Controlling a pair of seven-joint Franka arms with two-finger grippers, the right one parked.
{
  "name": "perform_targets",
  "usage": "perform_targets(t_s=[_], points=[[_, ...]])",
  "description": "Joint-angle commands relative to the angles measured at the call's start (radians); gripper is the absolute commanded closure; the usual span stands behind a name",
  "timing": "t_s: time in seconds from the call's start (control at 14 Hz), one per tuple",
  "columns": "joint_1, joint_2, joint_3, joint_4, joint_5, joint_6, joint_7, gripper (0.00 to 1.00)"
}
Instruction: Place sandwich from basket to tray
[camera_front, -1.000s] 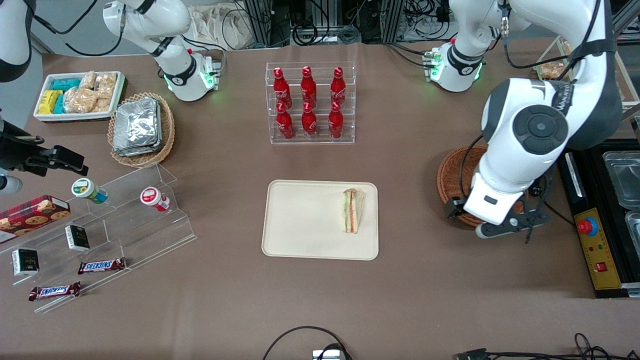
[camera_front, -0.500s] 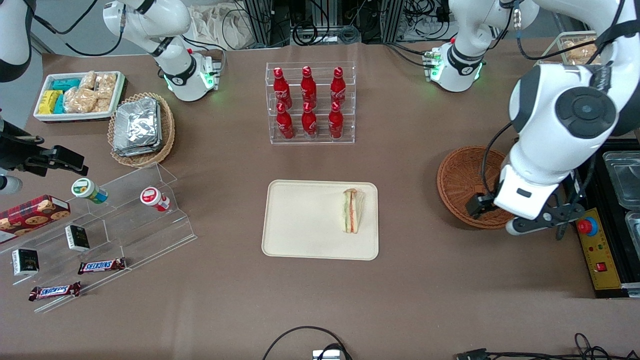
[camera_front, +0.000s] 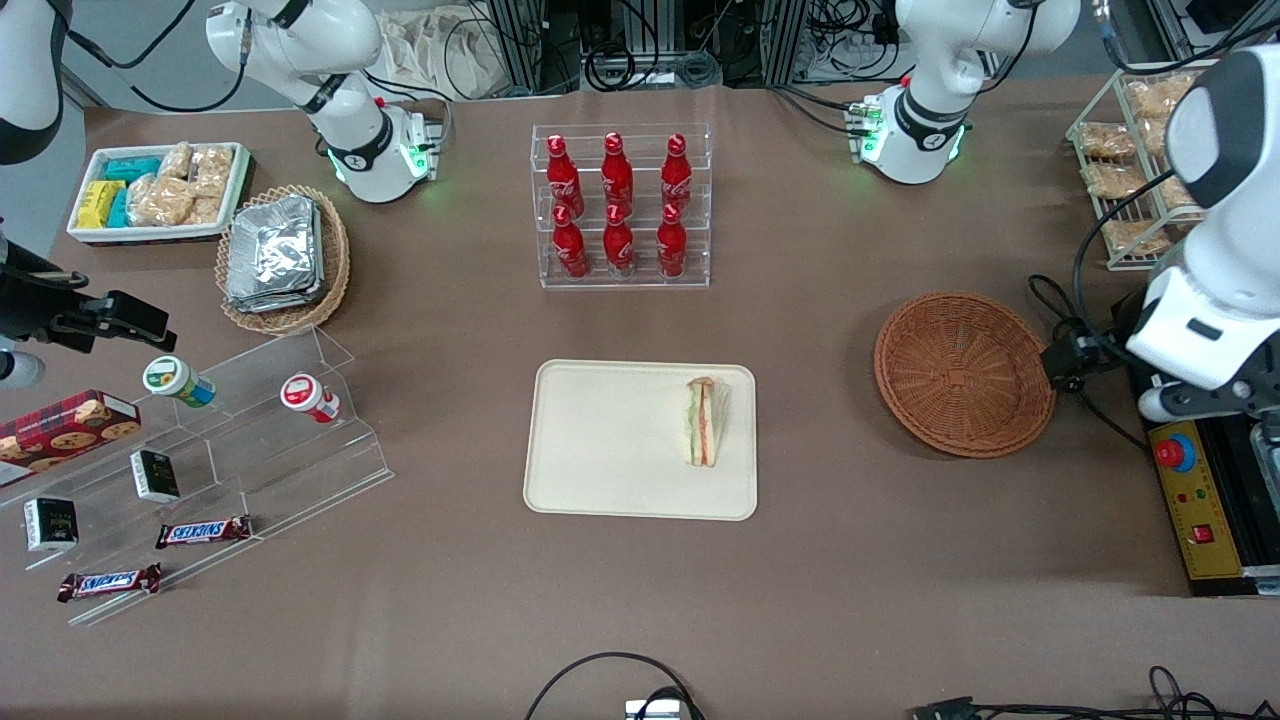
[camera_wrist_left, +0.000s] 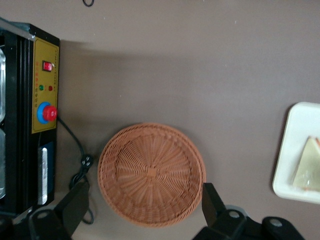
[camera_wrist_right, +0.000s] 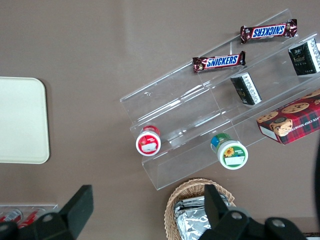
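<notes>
- Rack of red bottles (camera_front: 620, 205) stands at the table's twelve o'clock.
- Foil-pack basket (camera_front: 283, 257) at ten o'clock.
- Clear stepped stand (camera_front: 215, 455) at nine, two Snickers bars (camera_wrist_right: 219, 62) on it.

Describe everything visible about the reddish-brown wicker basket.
The basket is round, shallow, reddish-brown woven wicker with a small square knot at its centre and nothing in it. It sits flat on the brown table, toward the working arm's end from the tray. The open pincer hangs above it, touching nothing.

Gripper (camera_wrist_left: 142, 210) base cropped; sandwich (camera_wrist_left: 309, 167) half cut off.
</notes>
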Motion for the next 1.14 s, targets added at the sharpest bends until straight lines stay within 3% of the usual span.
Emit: perform_targets(t_s=[0.0, 0.29, 0.5, 1.07], points=[[0.133, -0.081, -0.147, -0.026, 0.001, -0.073, 0.023, 0.00], [0.196, -0.159, -0.219, -0.033, -0.002, -0.176, 0.027, 0.00], [0.306, -0.184, -0.322, -0.035, -0.004, -0.199, 0.027, 0.00], [0.382, -0.187, -0.386, -0.038, -0.056, -0.202, 0.029, 0.00]])
